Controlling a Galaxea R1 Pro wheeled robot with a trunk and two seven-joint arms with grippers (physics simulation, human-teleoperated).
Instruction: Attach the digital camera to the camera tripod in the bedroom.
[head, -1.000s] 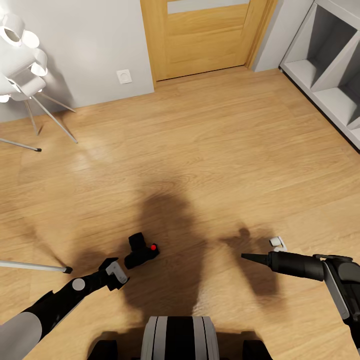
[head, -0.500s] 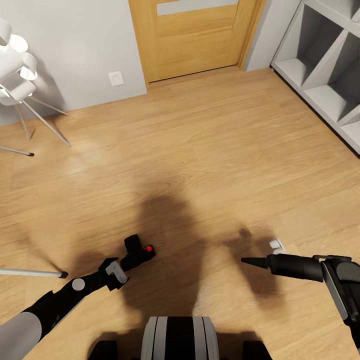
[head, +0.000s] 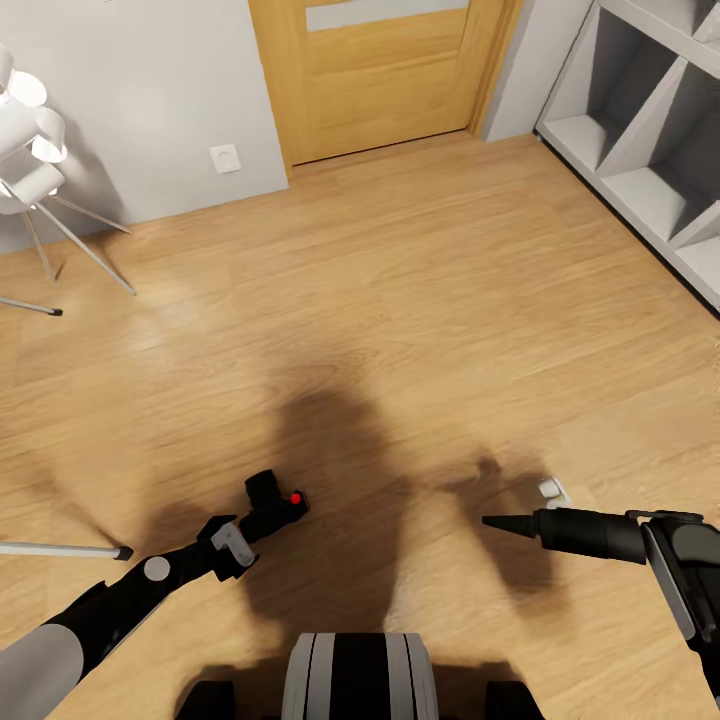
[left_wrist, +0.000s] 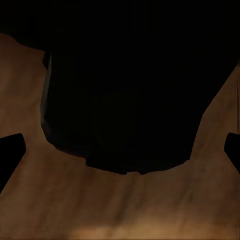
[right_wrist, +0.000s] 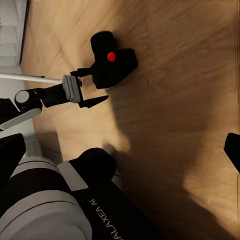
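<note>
- the digital camera (head: 273, 502) lies on the wood floor (head: 420, 300) just ahead of the robot's base, lens stub toward the far wall and red dot up.
- the left gripper (head: 252, 531) sits low with its fingers spread on either side of the camera body; the right wrist view (right_wrist: 90, 87) shows both fingers apart and reaching the near end of the body, not yet closed on it.
- in the left wrist view the camera is a dark mass right in front, with the two fingertips (left_wrist: 10, 150) wide at the edges.
- the right gripper (head: 498, 520) hangs above the floor to the right, its fingers spread wide open, holding nothing; a small white object (head: 552, 490) lies just beyond it.
- one silver leg of the camera tripod (head: 60, 550) pokes in at the left edge, near the left arm; a white lamp (head: 30, 130) stands by the far wall.
- risk: the fingers look to cover only the end of the body, so closing now could squeeze the camera forward or spin it away.
- risk: pressing lower could jam the fingertips into the floor.
- risk: swinging the left elbow outward could knock the tripod leg.
</note>
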